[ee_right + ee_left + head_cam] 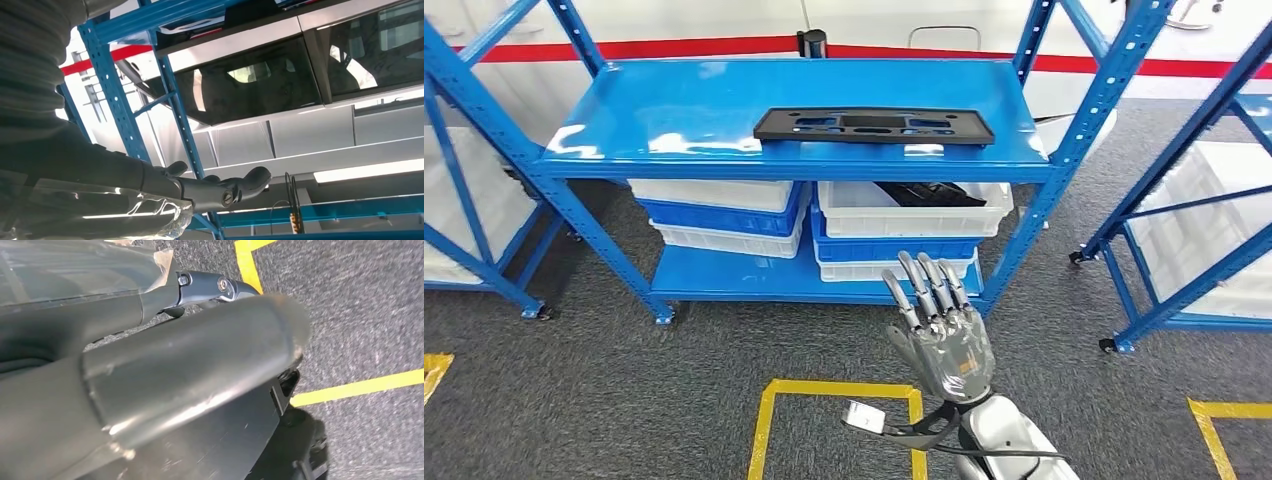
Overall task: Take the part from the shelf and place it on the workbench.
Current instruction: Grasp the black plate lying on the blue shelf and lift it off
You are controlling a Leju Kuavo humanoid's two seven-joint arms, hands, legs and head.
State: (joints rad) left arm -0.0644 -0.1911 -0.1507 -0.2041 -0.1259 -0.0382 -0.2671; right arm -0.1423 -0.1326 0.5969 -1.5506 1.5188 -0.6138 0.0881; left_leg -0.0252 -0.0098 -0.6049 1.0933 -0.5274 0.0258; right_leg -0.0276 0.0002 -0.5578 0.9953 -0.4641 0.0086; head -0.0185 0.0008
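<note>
- The part (874,126), a flat black panel with cutouts, lies on the top level of the blue shelf (674,120), toward the right half of that level and near its front edge. Nothing touches it.
- Your right hand (939,330) is raised in front of the shelf, below the part and well apart from it. Its fingers (922,285) are stretched out and spread, with nothing in them, so it is released.
- From the right wrist camera you see the same hand (210,190) with fingers extended, against a blue upright post (117,105) of the shelf.
- Your left hand (165,385) appears in the left wrist view as a thick grey thumb very close to the lens, over the grey carpet (360,315) and its yellow floor lines (360,387). You cannot tell from this whether that hand is released or clenched.
- On the lower level of the shelf sit two stacks of white and blue bins (719,215). The top bin on the right (914,210) has dark parts in it.
- A yellow square (769,410) is marked on the carpet just in front of you, and the right hand hovers over its far right corner.
</note>
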